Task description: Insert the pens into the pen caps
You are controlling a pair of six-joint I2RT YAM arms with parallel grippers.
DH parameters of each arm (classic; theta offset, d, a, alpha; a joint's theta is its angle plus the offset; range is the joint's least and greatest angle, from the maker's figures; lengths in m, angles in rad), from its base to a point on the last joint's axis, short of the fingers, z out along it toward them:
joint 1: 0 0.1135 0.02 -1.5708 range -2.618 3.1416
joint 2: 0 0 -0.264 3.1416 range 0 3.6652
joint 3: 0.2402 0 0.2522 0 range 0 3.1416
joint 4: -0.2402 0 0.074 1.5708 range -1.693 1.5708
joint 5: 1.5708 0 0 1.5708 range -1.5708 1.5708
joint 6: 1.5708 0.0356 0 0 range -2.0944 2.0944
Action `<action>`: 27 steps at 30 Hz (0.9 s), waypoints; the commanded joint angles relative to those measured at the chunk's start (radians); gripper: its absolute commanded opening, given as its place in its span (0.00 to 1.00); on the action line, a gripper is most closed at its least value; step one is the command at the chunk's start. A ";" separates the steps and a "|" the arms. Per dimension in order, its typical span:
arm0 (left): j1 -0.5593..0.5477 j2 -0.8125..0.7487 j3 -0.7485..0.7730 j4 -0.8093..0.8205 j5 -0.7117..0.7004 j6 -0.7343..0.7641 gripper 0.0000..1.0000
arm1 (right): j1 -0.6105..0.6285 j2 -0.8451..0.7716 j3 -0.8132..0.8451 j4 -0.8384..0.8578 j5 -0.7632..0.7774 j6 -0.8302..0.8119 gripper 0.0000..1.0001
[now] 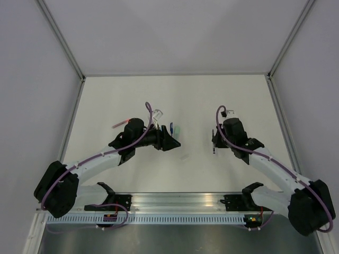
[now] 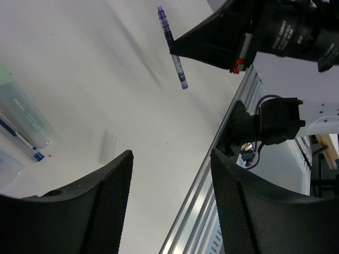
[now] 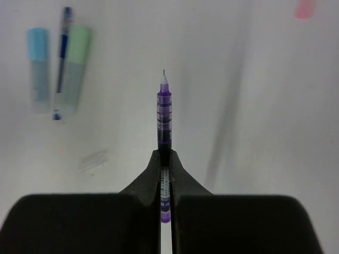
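Note:
My right gripper [image 3: 164, 153] is shut on the dark purple pen [image 3: 164, 111], tip pointing away, held above the table; it also shows in the top view [image 1: 214, 144]. In the left wrist view the purple pen [image 2: 174, 50] hangs from the right gripper's black fingers [image 2: 212, 45]. A light blue cap [image 3: 38, 69], a blue pen [image 3: 61, 63] and a mint green cap [image 3: 74, 63] lie side by side. My left gripper [image 2: 169, 156] is open and empty, next to those caps [image 1: 177, 130]. A red-pink pen [image 1: 119, 125] lies left of the left wrist.
A faint clear streak [image 3: 92, 159] lies on the white table between the grippers. Some white and clear bits [image 1: 158, 113] behind the left wrist are its camera and mount. The aluminium rail [image 1: 175, 201] runs along the near edge. Grey walls enclose the table.

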 commanded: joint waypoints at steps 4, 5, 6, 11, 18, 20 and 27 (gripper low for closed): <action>-0.015 0.054 0.115 0.117 0.041 -0.131 0.65 | 0.088 -0.249 -0.128 0.293 -0.243 0.086 0.00; -0.017 0.070 0.133 0.155 0.047 -0.155 0.65 | 0.105 -0.258 -0.133 0.338 -0.260 0.097 0.00; -0.018 0.088 0.139 0.183 0.057 -0.172 0.65 | 0.115 -0.266 -0.138 0.353 -0.284 0.107 0.00; -0.058 0.212 0.220 0.278 0.071 -0.224 0.64 | 0.175 -0.291 -0.139 0.419 -0.326 0.149 0.00; -0.101 0.298 0.279 0.280 0.038 -0.213 0.60 | 0.211 -0.314 -0.128 0.430 -0.321 0.158 0.00; -0.106 0.308 0.282 0.289 0.038 -0.220 0.57 | 0.214 -0.324 -0.130 0.432 -0.323 0.161 0.00; -0.119 0.337 0.290 0.340 0.084 -0.253 0.03 | 0.215 -0.344 -0.122 0.403 -0.347 0.158 0.10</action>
